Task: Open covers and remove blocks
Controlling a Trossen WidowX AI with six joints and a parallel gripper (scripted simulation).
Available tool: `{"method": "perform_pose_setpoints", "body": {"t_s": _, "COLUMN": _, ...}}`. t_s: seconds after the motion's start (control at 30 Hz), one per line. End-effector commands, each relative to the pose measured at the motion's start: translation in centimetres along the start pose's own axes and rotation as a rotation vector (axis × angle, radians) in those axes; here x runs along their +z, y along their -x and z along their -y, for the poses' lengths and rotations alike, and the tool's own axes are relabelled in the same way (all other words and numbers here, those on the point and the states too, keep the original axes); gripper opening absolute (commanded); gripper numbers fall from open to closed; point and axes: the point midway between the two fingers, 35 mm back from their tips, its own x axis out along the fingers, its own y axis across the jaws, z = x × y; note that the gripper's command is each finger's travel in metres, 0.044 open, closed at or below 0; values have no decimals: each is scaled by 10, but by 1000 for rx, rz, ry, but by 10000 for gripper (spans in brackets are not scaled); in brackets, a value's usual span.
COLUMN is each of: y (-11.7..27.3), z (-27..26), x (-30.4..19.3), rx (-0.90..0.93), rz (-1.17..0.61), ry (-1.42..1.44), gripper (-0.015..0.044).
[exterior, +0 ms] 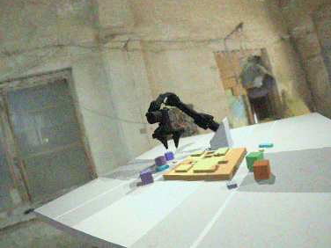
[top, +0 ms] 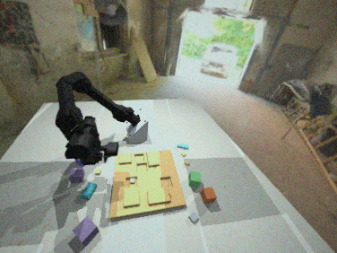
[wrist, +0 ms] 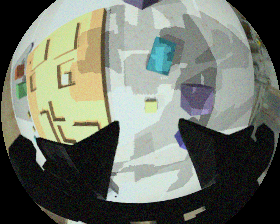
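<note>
The puzzle board (top: 117, 210) (exterior: 176, 177) (wrist: 96, 25) lies flat, with raised yellow covers on it. Recesses show between the covers, and a small pale piece (top: 132, 179) (wrist: 66, 78) shows in one near the board's left side. I cannot tell for certain which covers are fully open. A small yellow block (top: 98, 172) (exterior: 175, 162) (wrist: 151, 105) rests on the table, left of the board and apart from it. My gripper (exterior: 172, 147) (wrist: 149, 123) is open and empty, held above the table beyond the board's left edge. Two small yellow pieces (top: 183, 154) (top: 186, 163) lie right of the board.
Left of the board are a teal block (top: 89, 191) (wrist: 161, 56) and purple blocks (top: 77, 175) (top: 86, 230). Right of it are a green cube (top: 194, 179), an orange-red cube (top: 208, 195), a grey piece (top: 194, 217) and a teal bar (top: 183, 146). A grey wedge (exterior: 222, 136) stands behind the board.
</note>
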Motion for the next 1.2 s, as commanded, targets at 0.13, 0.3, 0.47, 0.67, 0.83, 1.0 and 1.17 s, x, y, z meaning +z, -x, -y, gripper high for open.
{"method": "perform_pose_setpoints", "body": {"t_s": 0.13, "y": -1, "z": -38, "x": 22, "rx": 17, "rz": -4, "ry": -14, "gripper": 99}}
{"method": "perform_pose_setpoints", "body": {"t_s": 0.3, "y": -2, "z": -64, "x": 34, "rx": 17, "rz": -8, "ry": -41, "gripper": 0}}
{"method": "perform_pose_setpoints", "body": {"t_s": 0.47, "y": -2, "z": -91, "x": 43, "rx": 14, "rz": -11, "ry": -68, "gripper": 0}}
{"method": "perform_pose_setpoints", "body": {"t_s": 0.67, "y": -3, "z": -125, "x": 51, "rx": 6, "rz": -13, "ry": -101, "gripper": 0}}
{"method": "perform_pose_setpoints", "body": {"t_s": 0.83, "y": -3, "z": -150, "x": 56, "rx": -3, "rz": -12, "ry": -125, "gripper": 0}}
{"method": "perform_pose_setpoints", "body": {"t_s": 1.0, "y": -5, "z": -151, "x": 56, "rx": -3, "rz": -12, "ry": -126, "gripper": 0}}
{"method": "perform_pose_setpoints", "body": {"t_s": 1.17, "y": -23, "z": -151, "x": 57, "rx": -3, "rz": -11, "ry": -126, "gripper": 0}}
